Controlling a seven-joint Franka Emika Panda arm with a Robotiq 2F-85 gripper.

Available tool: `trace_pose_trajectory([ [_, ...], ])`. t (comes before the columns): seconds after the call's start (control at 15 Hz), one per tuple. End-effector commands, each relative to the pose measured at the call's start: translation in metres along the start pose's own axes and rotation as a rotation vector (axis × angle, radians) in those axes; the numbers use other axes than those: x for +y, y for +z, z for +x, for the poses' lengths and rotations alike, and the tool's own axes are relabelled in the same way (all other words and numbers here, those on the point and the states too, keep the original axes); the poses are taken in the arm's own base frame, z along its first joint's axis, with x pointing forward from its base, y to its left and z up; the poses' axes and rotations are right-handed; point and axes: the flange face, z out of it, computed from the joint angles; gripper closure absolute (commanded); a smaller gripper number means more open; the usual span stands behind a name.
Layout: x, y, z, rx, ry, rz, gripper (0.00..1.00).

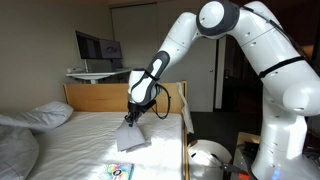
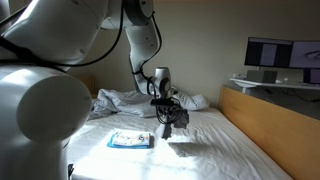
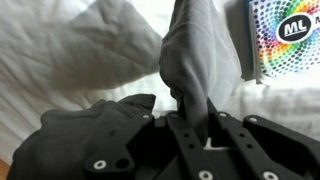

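Grey cloth (image 3: 200, 55) is pinched at its top by the closed fingers (image 3: 135, 108), hung over the middle of the bed (image 1: 60, 145), hem near the bed; firm grip and slow vertical travel are advised, clear of the booklet (image 2: 130, 139) on the bed.

A bed (image 1: 80, 140) with a white sheet shows in both exterior views, a wooden headboard (image 1: 95, 98) along one edge. A pillow (image 1: 45, 115) and rumpled bedding (image 2: 120, 100) lie on it. A colourful booklet (image 2: 130, 139) lies flat on the sheet. Beyond the headboard a monitor (image 1: 98, 47) stands on a counter (image 1: 90, 72)
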Motion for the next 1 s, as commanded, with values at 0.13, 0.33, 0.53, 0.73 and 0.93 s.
trace_pose_trajectory([
  [0.13, 0.041, -0.019, -0.008, -0.028, 0.143, -0.241, 0.94],
  [0.33, 0.06, -0.019, -0.016, -0.072, 0.219, -0.333, 0.94],
  [0.53, 0.078, -0.017, -0.027, -0.117, 0.293, -0.399, 0.94],
  [0.73, 0.106, -0.017, -0.04, -0.159, 0.375, -0.459, 0.94],
  [0.93, 0.13, -0.017, -0.049, -0.19, 0.454, -0.497, 0.94],
])
